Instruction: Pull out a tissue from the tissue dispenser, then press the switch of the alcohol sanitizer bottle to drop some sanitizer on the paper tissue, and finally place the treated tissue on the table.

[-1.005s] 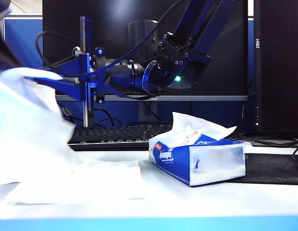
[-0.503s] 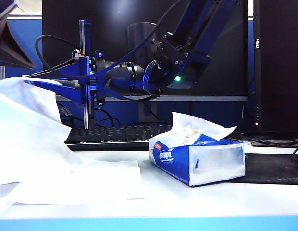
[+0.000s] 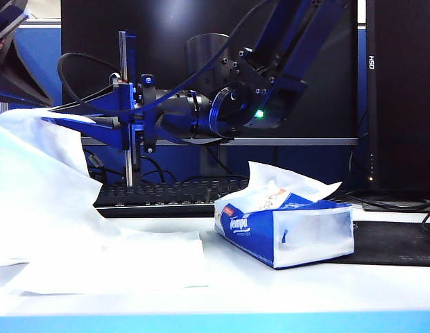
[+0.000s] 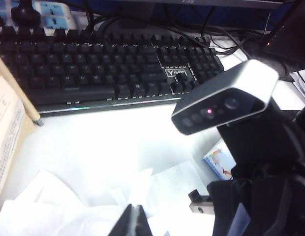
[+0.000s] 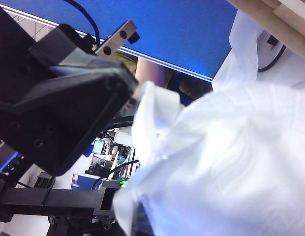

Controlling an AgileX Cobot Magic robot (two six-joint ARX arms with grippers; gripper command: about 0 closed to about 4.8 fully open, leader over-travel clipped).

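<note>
- At the far left of the exterior view, the tissue (image 3: 41, 187) hangs limp and creased, its top corner lifted high and its lower part draped down onto the tabletop (image 3: 284, 291).
- A larger flat white sheet (image 3: 132, 267) lies on the tabletop under the tissue's lower edge.
- The right gripper (image 3: 76, 119) reaches across from the right arm to the left side, level, its jaws clenched on the tissue's upper corner.
- In the right wrist view the white paper fills most of the picture, bunched up close against the camera (image 5: 216, 147).
- The left gripper (image 4: 134, 221) shows at the top left of the exterior view and in its own wrist view, as two dark finger tips pressed together with no gap, above crumpled white paper; nothing sits between them.
- That same view shows a black keyboard (image 4: 108, 69) lying on the tabletop behind the paper.
- Right of the middle, the tissue dispenser (image 3: 284, 232) lies on the tabletop, blue with "Tempo" lettering, a translucent end facing the camera, a white tissue poking up from its top slit (image 3: 284, 180).
- A black mat (image 3: 395, 243) lies just behind and to the right of the dispenser.
- The sanitizer bottle and its pump are in none of these views.
</note>
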